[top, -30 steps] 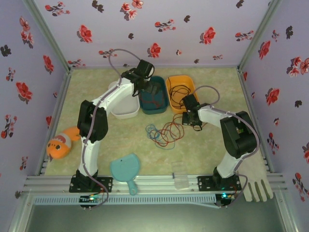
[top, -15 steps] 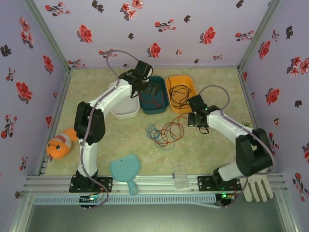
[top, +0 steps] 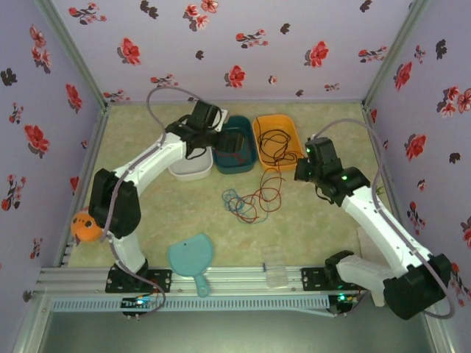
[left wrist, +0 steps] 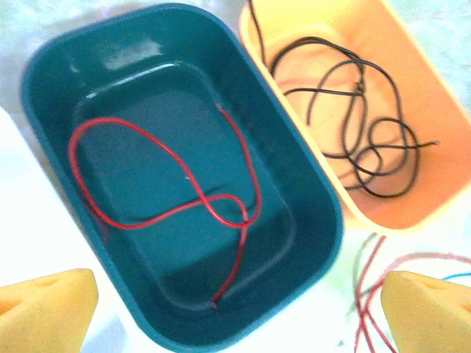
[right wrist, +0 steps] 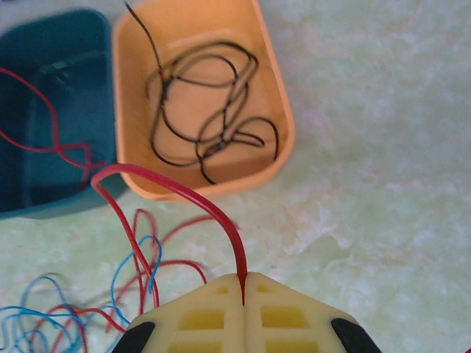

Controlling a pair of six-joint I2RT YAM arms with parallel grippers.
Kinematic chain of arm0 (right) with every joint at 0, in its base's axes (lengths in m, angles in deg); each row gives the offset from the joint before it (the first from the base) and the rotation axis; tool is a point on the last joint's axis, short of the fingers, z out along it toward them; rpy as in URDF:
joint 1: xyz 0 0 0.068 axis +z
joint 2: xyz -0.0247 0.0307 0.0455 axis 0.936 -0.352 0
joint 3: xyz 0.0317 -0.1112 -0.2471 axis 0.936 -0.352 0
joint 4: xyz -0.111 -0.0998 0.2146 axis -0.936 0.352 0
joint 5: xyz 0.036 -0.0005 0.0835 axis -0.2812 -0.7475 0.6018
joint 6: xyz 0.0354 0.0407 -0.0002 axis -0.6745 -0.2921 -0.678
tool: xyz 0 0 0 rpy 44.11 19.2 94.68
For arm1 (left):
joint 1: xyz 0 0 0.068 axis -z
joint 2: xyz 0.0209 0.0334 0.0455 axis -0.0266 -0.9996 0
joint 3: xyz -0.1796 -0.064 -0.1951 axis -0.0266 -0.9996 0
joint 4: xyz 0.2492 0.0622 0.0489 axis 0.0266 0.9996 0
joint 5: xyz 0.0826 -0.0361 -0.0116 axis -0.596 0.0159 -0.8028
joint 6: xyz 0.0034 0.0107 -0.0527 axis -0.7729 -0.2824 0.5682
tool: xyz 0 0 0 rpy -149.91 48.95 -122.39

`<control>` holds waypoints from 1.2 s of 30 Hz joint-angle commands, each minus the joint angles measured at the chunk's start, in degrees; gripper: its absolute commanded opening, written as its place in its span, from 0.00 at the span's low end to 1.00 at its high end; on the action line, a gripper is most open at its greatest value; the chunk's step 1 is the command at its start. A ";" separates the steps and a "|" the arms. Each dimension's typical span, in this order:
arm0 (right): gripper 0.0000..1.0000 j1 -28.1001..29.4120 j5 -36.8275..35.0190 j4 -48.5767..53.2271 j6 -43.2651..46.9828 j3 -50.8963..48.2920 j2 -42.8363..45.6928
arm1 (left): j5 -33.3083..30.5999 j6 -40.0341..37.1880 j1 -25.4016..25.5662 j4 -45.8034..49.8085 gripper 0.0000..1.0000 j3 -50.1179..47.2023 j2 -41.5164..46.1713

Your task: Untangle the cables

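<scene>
The right gripper (right wrist: 243, 283), clamped on one red cable (right wrist: 239, 261), should lift it slowly from the red-and-blue tangle (top: 246, 202) on the counter (top: 316, 228) (blue loops may drag), while the left gripper (left wrist: 237, 312) gapes empty over the teal bin (left wrist: 330, 217).

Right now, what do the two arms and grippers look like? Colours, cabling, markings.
The left arm and right arm have white links and black joint housings, and a thick grey cable loops along each. A small green light glows on the right arm. The left gripper has plain yellow-orange fingers. The right gripper is pale yellow with rectangular recesses and black corners.
</scene>
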 commanded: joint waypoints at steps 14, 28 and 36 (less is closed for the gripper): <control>0.00 2.08 8.07 -4.15 4.92 6.35 5.59 | 17.42 -2.18 6.18 -24.01 0.86 -22.39 11.49; 0.00 2.87 9.70 -4.97 4.84 8.70 5.64 | 17.45 -0.43 12.74 -31.97 0.69 -21.89 4.33; 0.00 2.96 9.62 -4.84 4.86 9.01 6.11 | 16.99 2.51 12.89 -35.41 0.52 -21.67 0.42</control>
